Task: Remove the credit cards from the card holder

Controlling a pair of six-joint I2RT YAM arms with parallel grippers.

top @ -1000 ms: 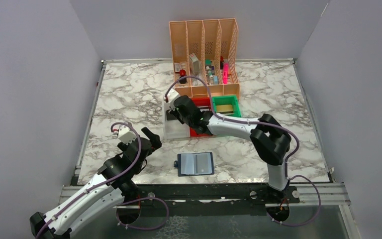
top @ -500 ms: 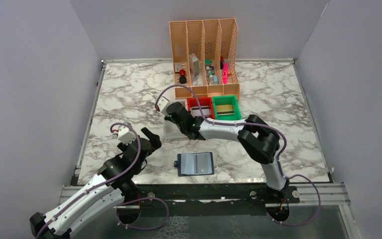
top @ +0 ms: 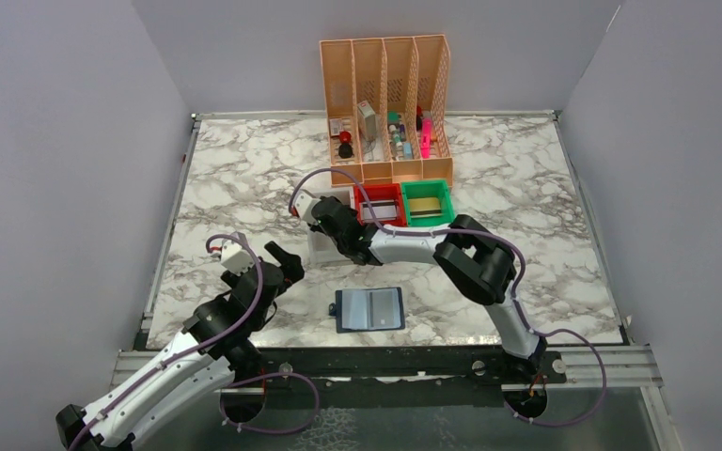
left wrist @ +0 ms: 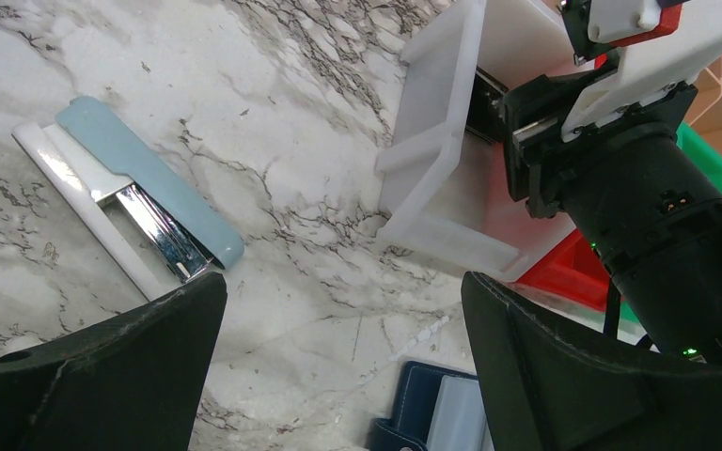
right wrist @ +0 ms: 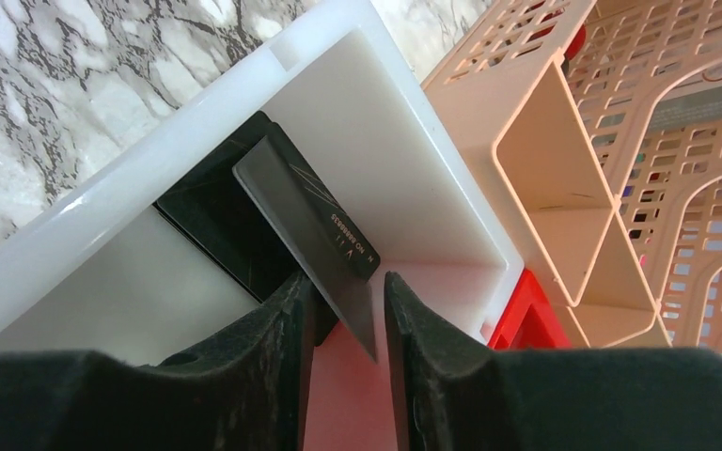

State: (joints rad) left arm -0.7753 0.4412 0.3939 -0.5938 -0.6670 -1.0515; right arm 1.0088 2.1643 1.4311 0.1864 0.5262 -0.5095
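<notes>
The dark navy card holder (top: 369, 308) lies open on the marble near the front edge, and its corner shows in the left wrist view (left wrist: 432, 418). My right gripper (top: 324, 214) reaches into the white bin (top: 322, 252). In the right wrist view a silver-grey credit card (right wrist: 301, 207) stands tilted between its slightly parted fingers (right wrist: 348, 291), leaning on the left one. A black card (right wrist: 216, 221) lies in the white bin (right wrist: 338, 113) behind it. My left gripper (top: 282, 258) hangs open and empty (left wrist: 343, 291) left of the holder.
A red bin (top: 381, 202) and a green bin (top: 428, 202) holding a gold-coloured flat thing stand right of the white bin. The tall orange file rack (top: 385, 94) is behind them. A light-blue and white stapler (left wrist: 132, 202) lies under my left arm.
My right gripper has moved down into the white bin. The left arm and the card holder have barely moved.
</notes>
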